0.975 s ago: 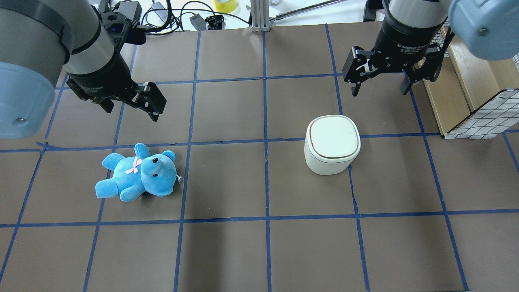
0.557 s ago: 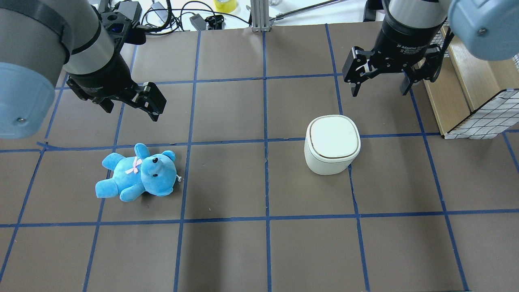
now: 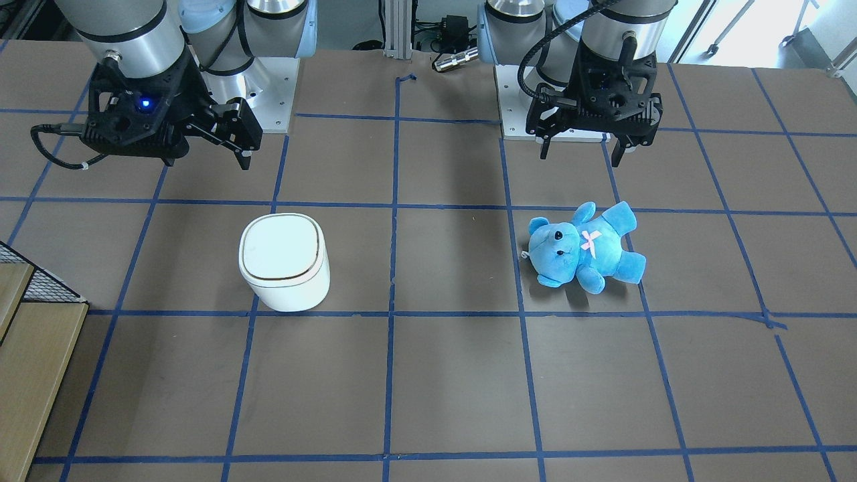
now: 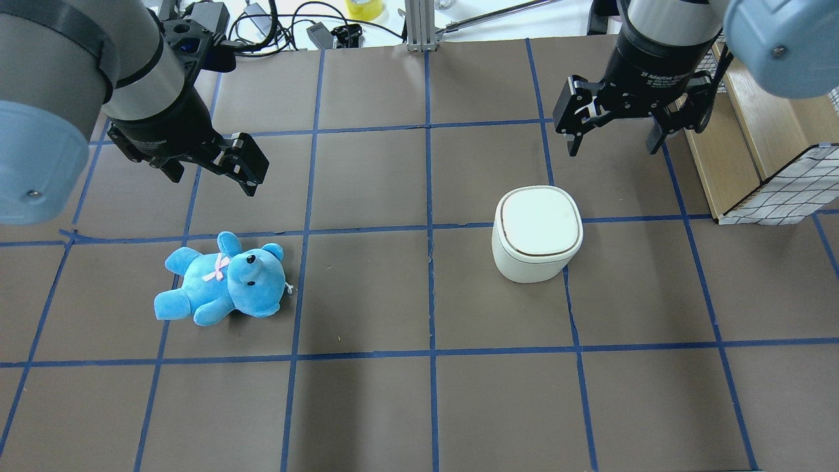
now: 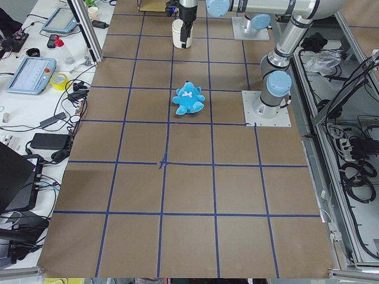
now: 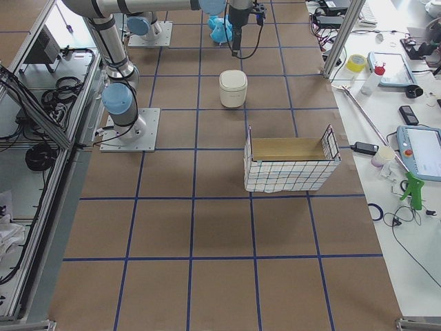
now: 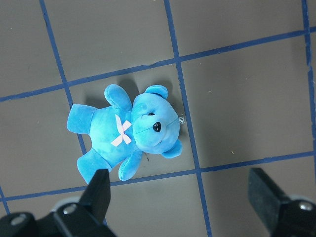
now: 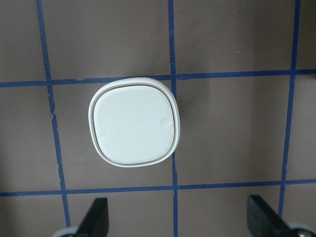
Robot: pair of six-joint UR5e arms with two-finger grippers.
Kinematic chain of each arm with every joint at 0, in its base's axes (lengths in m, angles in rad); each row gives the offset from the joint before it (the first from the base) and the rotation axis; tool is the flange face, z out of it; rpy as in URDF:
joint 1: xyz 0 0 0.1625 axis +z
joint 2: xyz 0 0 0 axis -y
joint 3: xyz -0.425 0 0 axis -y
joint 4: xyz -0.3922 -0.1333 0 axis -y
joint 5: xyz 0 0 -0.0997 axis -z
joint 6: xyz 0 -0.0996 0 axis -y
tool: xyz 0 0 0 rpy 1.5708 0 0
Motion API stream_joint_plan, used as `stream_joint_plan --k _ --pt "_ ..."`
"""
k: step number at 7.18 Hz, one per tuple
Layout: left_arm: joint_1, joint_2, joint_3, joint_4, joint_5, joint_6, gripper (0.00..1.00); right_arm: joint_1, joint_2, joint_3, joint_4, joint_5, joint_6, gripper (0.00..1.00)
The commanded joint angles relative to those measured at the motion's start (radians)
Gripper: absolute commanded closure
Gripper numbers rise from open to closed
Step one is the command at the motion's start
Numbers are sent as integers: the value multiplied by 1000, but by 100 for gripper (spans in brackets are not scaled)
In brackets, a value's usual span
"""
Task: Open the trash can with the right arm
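Spread wide and holding nothing, the right gripper [image 4: 614, 147] hung well above the bench, its fingers [image 8: 96, 217] pointing straight down. Its wrist camera showed both fingertips clear of everything, with the can [image 8: 134, 123] below and slightly ahead of them, so nothing was touching.

That can stood upright on the robot's right half of the bench, about midway between the robot's edge and the operators' edge. It was nearer the right end than the bear [image 4: 223, 288] and short of the wire basket [image 4: 780, 190] at that end. Its lid [image 4: 539, 219] lay flat and shut, with the dark seam running unbroken all round.

Over on the left half, the left gripper [image 4: 213, 183] also hung open above the bear, gripping nothing.

To my eye the job was only at the approach, with the lid unopened. The next move would call for lowering the right gripper onto the lid. Whether it needed a press on top or a finger hooked under the seam, I couldn't tell. A light can like that might slide if pushed off-centre.
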Motion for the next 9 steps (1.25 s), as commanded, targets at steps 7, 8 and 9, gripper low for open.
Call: stream_joint_plan --k 7,8,9 --pt "0 0 0 0 0 0 0 -1 1 1 0 0 0 0" --pt "0 0 0 0 0 0 0 -1 1 1 -1 0 0 0" --pt "0 0 0 0 0 0 0 -1 1 1 -1 0 -2 0"
